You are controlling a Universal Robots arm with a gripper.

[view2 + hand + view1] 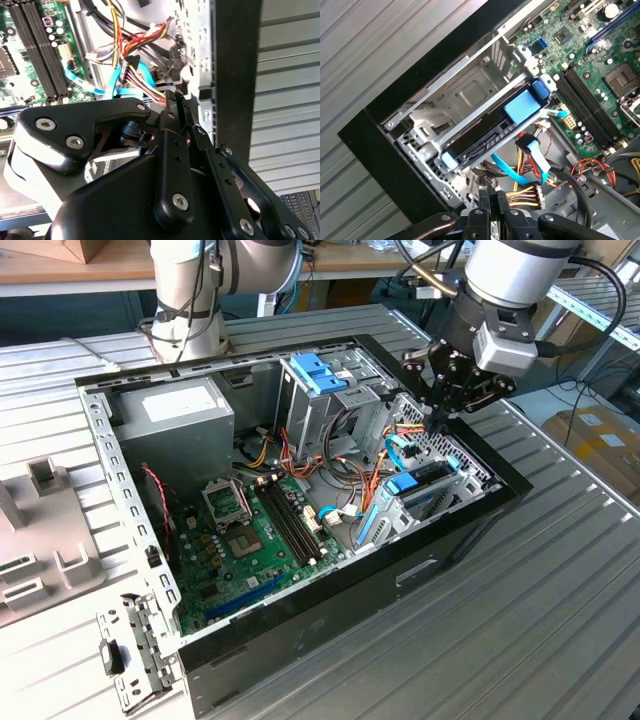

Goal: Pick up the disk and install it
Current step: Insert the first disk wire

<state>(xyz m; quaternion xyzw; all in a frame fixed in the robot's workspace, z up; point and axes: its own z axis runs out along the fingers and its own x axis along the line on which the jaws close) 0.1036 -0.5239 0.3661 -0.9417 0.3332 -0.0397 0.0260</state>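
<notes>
You've got the disk sitting in the lower drive bay at the front corner of the PC case, roughly 3 o'clock from the motherboard in the exterior view. It looks seated btwn the bay rails w/ its blue end tabs showing, so pick and insert seem done, imo. The gripper hangs just above the cable bundle beside the bay, fingers nearly closed, most likely holding a cable. Whether the disk is fully latched or cabled, can't tell
</notes>
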